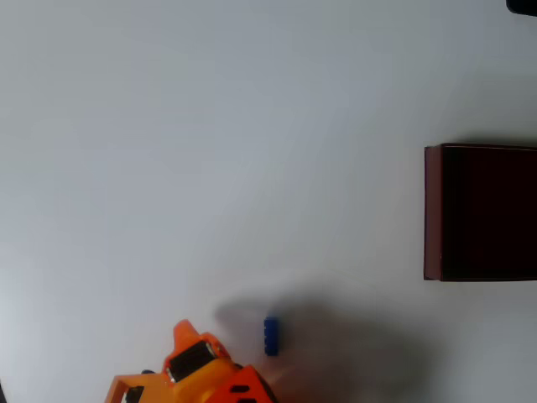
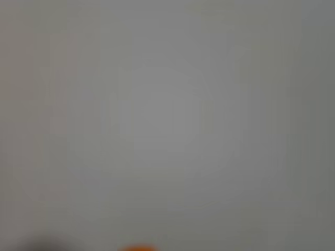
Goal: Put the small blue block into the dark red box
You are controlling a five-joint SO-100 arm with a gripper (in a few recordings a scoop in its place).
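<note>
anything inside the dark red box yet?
Nothing visible: the dark red box shows a very dark inside in the overhead view, cut off by the right edge, so part is unseen. The small blue block lies on the table, beside the orange gripper.

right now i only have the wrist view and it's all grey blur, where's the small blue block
Observer: In the overhead view the small blue block lies on the white table, near the bottom edge, just right of the orange arm.
Operator: is it gripped
Observer: No, it lies apart from the arm, inside the arm's shadow.
Operator: and the box
Observer: The dark red box sits at the right edge of the overhead view, up and right of the block, partly cut off.
</note>
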